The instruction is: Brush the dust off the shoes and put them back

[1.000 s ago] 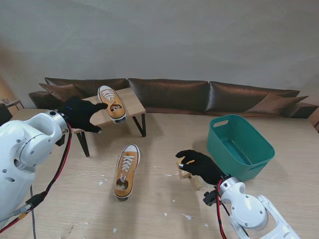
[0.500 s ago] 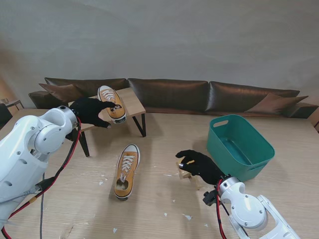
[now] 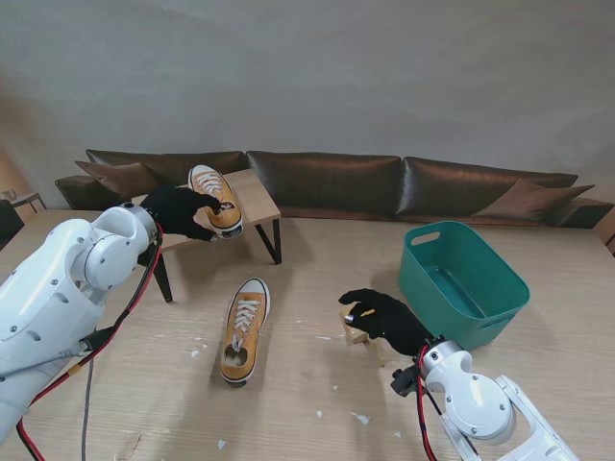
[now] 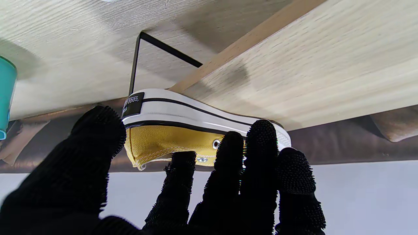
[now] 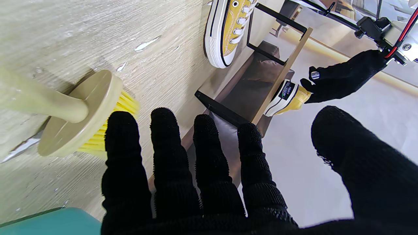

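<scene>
One yellow sneaker (image 3: 215, 196) rests on the small wooden rack (image 3: 252, 197) at the far left. My left hand (image 3: 179, 212) is at its heel, open: in the left wrist view the fingers (image 4: 261, 147) lie against the shoe's side (image 4: 169, 140) and the thumb sits beside the heel. The second yellow sneaker (image 3: 242, 327) lies on the table, nearer to me. My right hand (image 3: 384, 317) hovers open over the wooden brush (image 3: 356, 333). The right wrist view shows the brush (image 5: 75, 114) with yellow bristles lying on the table beside the straight fingers (image 5: 124, 156).
A teal plastic basin (image 3: 461, 279) stands at the right, close to my right hand. Scraps of white paper (image 3: 360, 418) litter the table. Dark sofa cushions (image 3: 327, 178) line the far edge behind the rack.
My left hand has moved right along the rack to the sneaker's heel and now touches it. The right hand, brush and other sneaker have not moved.
</scene>
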You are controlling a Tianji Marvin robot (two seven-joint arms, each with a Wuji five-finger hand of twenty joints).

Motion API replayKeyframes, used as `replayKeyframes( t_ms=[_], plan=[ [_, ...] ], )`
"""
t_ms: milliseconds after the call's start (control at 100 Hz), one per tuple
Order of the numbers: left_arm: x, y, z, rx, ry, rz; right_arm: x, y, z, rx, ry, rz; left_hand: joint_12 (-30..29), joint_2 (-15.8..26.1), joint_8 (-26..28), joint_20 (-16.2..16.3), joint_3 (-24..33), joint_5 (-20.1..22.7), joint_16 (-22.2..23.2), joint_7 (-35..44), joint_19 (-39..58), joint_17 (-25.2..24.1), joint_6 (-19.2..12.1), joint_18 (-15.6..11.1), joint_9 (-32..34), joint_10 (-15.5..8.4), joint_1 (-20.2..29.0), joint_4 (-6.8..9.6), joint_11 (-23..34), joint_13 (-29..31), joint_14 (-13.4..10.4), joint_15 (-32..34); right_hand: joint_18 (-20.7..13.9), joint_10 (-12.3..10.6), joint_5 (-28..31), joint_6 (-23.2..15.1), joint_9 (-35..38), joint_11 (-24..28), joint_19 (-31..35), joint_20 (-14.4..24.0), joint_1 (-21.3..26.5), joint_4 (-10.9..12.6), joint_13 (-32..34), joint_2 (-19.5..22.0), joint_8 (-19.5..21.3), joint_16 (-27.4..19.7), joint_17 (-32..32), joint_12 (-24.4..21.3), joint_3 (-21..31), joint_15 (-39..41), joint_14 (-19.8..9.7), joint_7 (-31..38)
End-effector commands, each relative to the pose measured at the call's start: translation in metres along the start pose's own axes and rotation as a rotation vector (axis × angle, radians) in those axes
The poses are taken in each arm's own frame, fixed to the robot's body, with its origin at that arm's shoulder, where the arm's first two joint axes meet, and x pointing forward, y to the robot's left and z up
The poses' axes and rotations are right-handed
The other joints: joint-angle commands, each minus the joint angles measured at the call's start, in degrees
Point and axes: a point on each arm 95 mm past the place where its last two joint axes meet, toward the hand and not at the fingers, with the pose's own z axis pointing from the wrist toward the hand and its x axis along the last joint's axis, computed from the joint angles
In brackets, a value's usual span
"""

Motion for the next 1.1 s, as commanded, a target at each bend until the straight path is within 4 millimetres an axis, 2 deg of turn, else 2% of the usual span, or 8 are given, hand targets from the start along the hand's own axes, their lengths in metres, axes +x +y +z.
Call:
replayKeyframes(
  t_ms=[0, 140, 450, 870, 1090],
  plan=[
    [0.000, 0.001, 0.003, -0.014, -0.002, -0.017, 0.000, -0.005, 0.000, 0.019, -0.001, 0.006, 0.53, -1.29, 0.00, 1.16, 0.97, -1.13, 0.81, -1.43, -0.08, -1.16, 0.28, 0.80, -1.09, 1.49, 1.60, 0.57, 0.09, -2.39, 1.26, 1.50, 1.18, 0.99, 0.59, -0.10, 0.88, 0.21, -0.19, 0.07, -1.43, 0.43, 2.11, 1.89, -1.32, 0.51, -8.89, -0.19, -0.84, 0.38, 0.19, 0.68],
    [0.001, 0.003, 0.007, -0.020, 0.001, -0.046, 0.000, -0.005, 0.001, 0.022, -0.004, 0.007, 0.47, -1.47, -0.15, 1.21, 1.15, -1.53, 0.91, -1.96, -0.33, -1.91, -1.10, 0.71, -1.48, 1.48, 1.94, 0.56, -0.10, -2.95, 1.40, 1.47, 1.18, 1.02, 0.61, -0.04, 0.88, 0.18, -0.19, 0.07, -1.38, 0.42, 2.19, 1.98, -1.33, 0.53, -8.88, -0.19, -0.86, 0.42, 0.20, 0.71],
    [0.004, 0.012, 0.019, -0.043, 0.008, -0.072, 0.000, -0.005, 0.001, 0.027, -0.006, 0.009, 2.70, -2.21, 2.60, 1.57, 2.12, 2.54, 1.44, 1.49, -0.49, -2.27, -2.84, 0.58, -1.87, 1.27, 2.76, 0.38, 1.35, -3.34, 1.14, 2.13, 1.21, 1.12, 0.65, 0.05, 1.03, 0.16, -0.20, 0.06, -1.34, 0.43, 2.38, 2.17, -1.38, 0.57, -8.82, -0.19, -0.86, 0.51, 0.26, 0.74],
    [0.012, 0.023, 0.027, -0.049, -0.003, -0.082, -0.001, -0.007, 0.000, 0.034, -0.010, 0.011, 6.38, -5.72, 18.64, 2.00, 9.14, 8.56, 2.39, 16.70, -0.65, -3.61, -2.79, -0.08, -3.63, 1.02, 5.11, -0.57, 4.12, -4.77, 0.60, 3.49, 1.20, 1.15, 0.71, 0.08, 1.12, 0.17, -0.23, 0.05, -1.27, 0.43, 2.42, 2.34, -1.44, 0.58, -8.76, -0.17, -0.82, 0.53, 0.27, 0.78],
    [0.013, 0.030, 0.030, -0.043, -0.029, -0.105, -0.002, -0.008, 0.000, 0.040, -0.010, 0.012, 6.38, -7.05, 19.62, 1.86, 11.30, 8.15, 2.60, 18.09, -1.74, -5.65, -2.90, -0.29, -4.48, 1.22, 6.84, -0.47, 4.08, -6.24, 1.12, 3.28, 1.19, 1.19, 0.68, 0.12, 1.22, 0.24, -0.22, 0.05, -1.26, 0.43, 2.50, 2.42, -1.46, 0.59, -8.74, -0.14, -0.83, 0.57, 0.32, 0.80]
  ],
)
